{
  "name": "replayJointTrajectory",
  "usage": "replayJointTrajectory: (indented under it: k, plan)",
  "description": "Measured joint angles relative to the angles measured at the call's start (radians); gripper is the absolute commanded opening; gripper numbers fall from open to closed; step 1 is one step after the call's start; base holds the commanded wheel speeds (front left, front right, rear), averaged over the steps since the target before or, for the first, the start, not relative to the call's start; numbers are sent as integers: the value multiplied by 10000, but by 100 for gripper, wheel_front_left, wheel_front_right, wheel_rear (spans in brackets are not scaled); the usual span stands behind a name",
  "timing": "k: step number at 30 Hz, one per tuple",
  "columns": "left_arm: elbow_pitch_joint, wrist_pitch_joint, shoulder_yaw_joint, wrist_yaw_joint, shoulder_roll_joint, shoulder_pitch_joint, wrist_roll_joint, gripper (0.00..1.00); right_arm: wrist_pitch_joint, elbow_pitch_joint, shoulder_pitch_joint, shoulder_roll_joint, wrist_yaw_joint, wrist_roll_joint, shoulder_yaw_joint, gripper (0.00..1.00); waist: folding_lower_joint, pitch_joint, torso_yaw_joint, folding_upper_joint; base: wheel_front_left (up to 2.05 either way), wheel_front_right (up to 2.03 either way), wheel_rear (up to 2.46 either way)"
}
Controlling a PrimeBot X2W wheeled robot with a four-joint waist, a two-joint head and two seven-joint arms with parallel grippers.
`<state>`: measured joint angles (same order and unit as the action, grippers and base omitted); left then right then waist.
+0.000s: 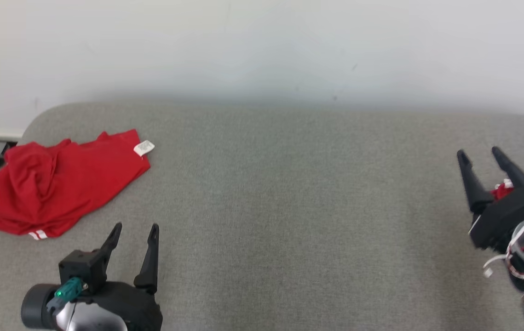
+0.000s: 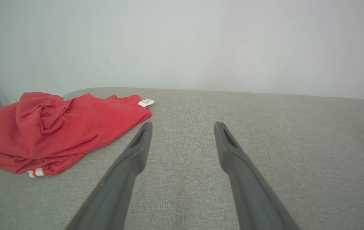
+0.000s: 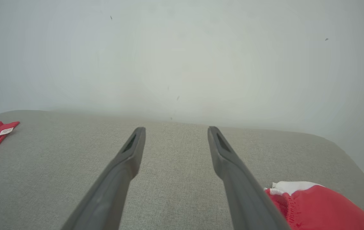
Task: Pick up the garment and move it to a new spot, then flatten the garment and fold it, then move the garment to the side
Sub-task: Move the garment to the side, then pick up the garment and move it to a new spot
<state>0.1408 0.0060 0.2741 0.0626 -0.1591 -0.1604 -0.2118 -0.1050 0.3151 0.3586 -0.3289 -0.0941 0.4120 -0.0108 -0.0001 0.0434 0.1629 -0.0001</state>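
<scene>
The red garment (image 1: 59, 184) lies in a loose, rumpled bundle at the far left corner of the surface, several layers stacked on one another, its left part reaching out over the rounded edge. A small white label (image 1: 144, 147) sticks out at its far right corner, and two short white stripes (image 1: 37, 235) show at the hem on its near side. In the left wrist view the same garment (image 2: 57, 127) sits left of the fingers, the label (image 2: 146, 102) just beyond the tip of the left-hand finger. The left gripper (image 1: 135, 228) hovers near the garment's near right side, apart from it, its two dark fingers spread wide with nothing between them; in its own view the gripper (image 2: 183, 126) frames only bare fabric. The right gripper (image 1: 479, 153) is well apart at the right edge of the surface, fingers likewise spread and holding nothing. A second red cloth (image 3: 316, 207) with a white edge lies just beside the right-hand finger in the right wrist view, low at the right; whether it touches the finger cannot be told. A scrap of it (image 1: 502, 189) shows behind the gripper's black body in the head view. Between the two grippers stretches the grey woven padded surface (image 1: 289, 207) with rounded corners. Behind it rises a plain pale wall (image 1: 262, 46) with a few small dark marks.
</scene>
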Motion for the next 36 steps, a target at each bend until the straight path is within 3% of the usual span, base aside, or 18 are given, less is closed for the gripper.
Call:
replayJointTrajectory:
  k: [9,19,26,36]
  plan:
    - [-31,-217,-259,134,-238,811,-2,100,646,-991,-1524,1074,-31,171,-708,100,-2,-1050,-492,0,0,0,0]
    - [-489,-334,-403,253,-337,1492,-2,100,1243,-1778,-2953,1693,679,238,-272,100,0,-1539,-1176,0,0,0,0]
    - [-556,-330,-468,265,-316,1594,-35,100,1377,-1896,-3219,1745,698,314,-174,100,1,-1537,-1530,1,0,0,0]
    - [-330,-219,-1035,431,-31,1612,-407,100,1342,-1772,-3270,1741,715,412,-284,100,1,-1429,-1449,1,0,0,0]
